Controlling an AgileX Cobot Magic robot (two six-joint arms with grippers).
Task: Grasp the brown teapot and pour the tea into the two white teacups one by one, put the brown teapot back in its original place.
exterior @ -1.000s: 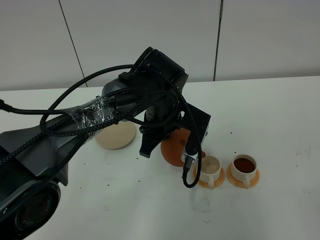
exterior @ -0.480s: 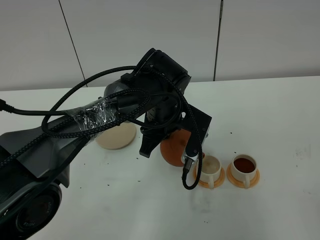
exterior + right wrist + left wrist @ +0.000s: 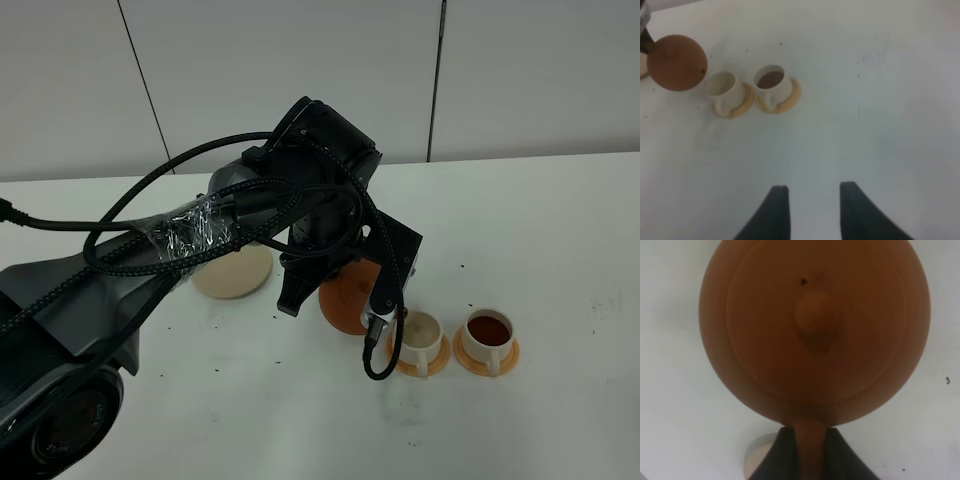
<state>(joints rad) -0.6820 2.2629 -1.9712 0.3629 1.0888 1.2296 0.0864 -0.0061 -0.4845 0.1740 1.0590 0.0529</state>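
Here, brown teapot [image 3: 815,330], handle inside left pincer [image 3: 812,452]

The brown teapot [image 3: 765,350] fills the view — its handle [image 3: 811,437] pinched between the left end effector's [image 3: 811,462] dark fingers [image 3: 782,462].

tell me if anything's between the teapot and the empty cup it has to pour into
Nothing visible does. The brown teapot, held in the left hand, is close beside the empty teacup, with only bare table between them. The filled teacup stands on the empty one's far side, out of the path.
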